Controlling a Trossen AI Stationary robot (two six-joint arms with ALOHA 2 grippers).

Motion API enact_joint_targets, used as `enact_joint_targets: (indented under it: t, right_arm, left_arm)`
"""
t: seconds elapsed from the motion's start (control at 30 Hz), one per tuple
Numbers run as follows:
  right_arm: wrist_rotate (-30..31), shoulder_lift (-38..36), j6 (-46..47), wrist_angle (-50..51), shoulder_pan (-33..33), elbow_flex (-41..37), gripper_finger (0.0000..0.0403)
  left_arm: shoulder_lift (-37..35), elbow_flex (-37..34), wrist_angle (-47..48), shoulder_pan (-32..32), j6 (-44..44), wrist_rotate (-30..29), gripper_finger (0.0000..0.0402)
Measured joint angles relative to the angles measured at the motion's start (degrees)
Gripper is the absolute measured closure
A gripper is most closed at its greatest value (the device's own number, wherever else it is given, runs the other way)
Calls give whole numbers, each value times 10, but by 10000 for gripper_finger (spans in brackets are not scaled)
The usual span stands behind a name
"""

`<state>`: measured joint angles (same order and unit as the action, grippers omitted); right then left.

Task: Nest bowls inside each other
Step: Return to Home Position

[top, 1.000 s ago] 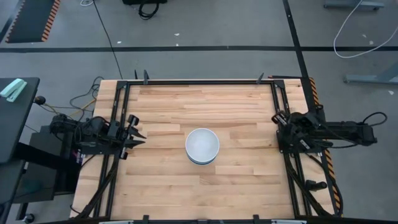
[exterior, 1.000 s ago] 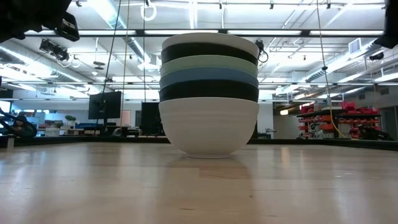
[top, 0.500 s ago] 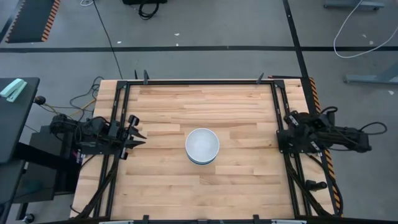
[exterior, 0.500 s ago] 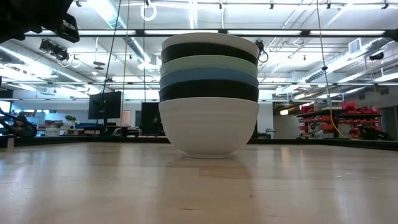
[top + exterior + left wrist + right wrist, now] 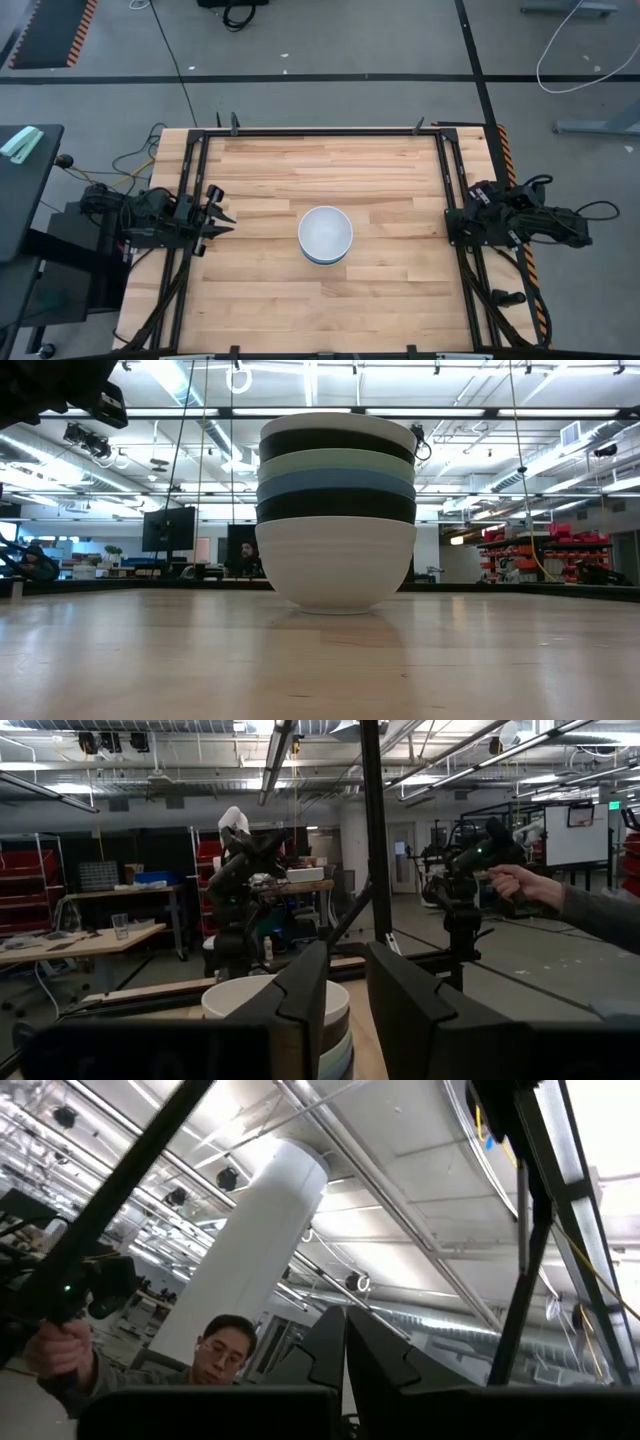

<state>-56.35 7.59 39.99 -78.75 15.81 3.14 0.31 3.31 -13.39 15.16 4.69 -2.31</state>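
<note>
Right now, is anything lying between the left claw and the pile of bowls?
No. In the high view only bare wooden table separates the left gripper from the stack of bowls.

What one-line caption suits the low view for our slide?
Six bowls nested on the wooden table: white at the bottom, then black, blue, mint green, black and white on top.

This is a large robotics lab or workshop in an industrial hall. A wooden table point(image 5: 380, 290) in a black metal frame stands on a grey concrete floor point(image 5: 330, 100) marked with dark tape. Overhead run strip lights point(image 5: 170, 375) and bare pipes point(image 5: 400, 1200); behind are a monitor point(image 5: 168, 528), a workbench point(image 5: 80, 938), another robot arm point(image 5: 235, 890) and what look like red storage racks point(image 5: 540, 550).
</note>
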Motion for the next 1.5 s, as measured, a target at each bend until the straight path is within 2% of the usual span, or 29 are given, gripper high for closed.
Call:
enact_joint_targets:
  t: [0.2, 0.4, 0.7, 0.97, 1.17, 1.5]
  right_arm:
    - [-20, -25, 30, -101, 0, -28, 380]
    - [-19, -61, 67, -104, 2, -27, 380]
    - [-20, -65, 83, -95, 2, -27, 380]
    - [-20, -65, 45, 27, 2, -27, 380]
    - [-18, -64, -46, 179, 7, -27, 380]
    - [35, -64, -124, 429, 101, -27, 380]
  left_arm:
    - [0, 0, -1, 0, 0, 0, 322]
    - [0, 0, -2, 0, 0, 0, 315]
    - [0, 0, -1, 0, 0, 0, 323]
    - [0, 0, -1, 0, 3, 0, 315]
    - [0, 0, -1, 0, 4, 0, 314]
    - [0, 0, 0, 0, 4, 0, 323]
